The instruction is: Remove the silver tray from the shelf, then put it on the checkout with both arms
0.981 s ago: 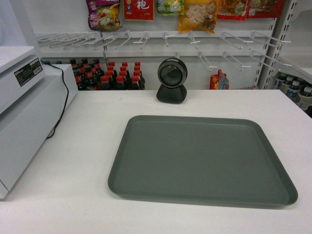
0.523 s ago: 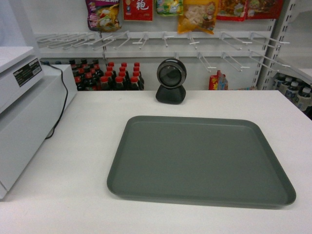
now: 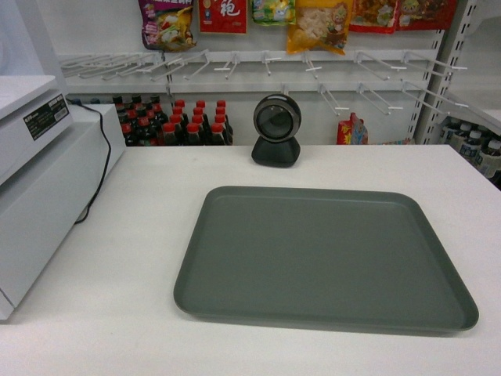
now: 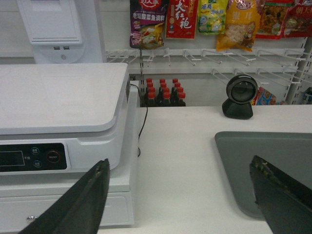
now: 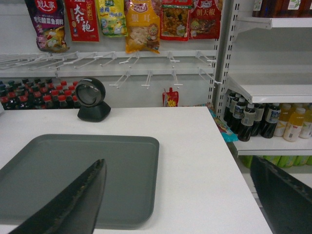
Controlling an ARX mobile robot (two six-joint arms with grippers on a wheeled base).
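The silver tray [image 3: 321, 254] lies flat on the white checkout [image 3: 133, 235], empty, a little right of centre. Neither arm shows in the head view. In the left wrist view my left gripper [image 4: 179, 168] hangs open above the counter, left of the silver tray's [image 4: 273, 151] near-left corner, holding nothing. My right gripper [image 5: 180, 168] is open too, off the right side of the silver tray [image 5: 92, 170] and over the bare checkout [image 5: 195, 161], with its right finger past the counter's edge. White shelf boards [image 5: 278, 90] stand to the right.
A white scale and register unit [image 3: 35, 188] with a black cable sits on the counter's left. A black round scanner [image 3: 275, 129] stands behind the tray. Sauce bottles [image 3: 172, 121], peg hooks and snack bags line the back wall. Drink bottles [image 5: 263, 122] fill the right-hand shelf.
Both grippers have opened, besides a slight shift of the head view; the tray stays put on the counter.
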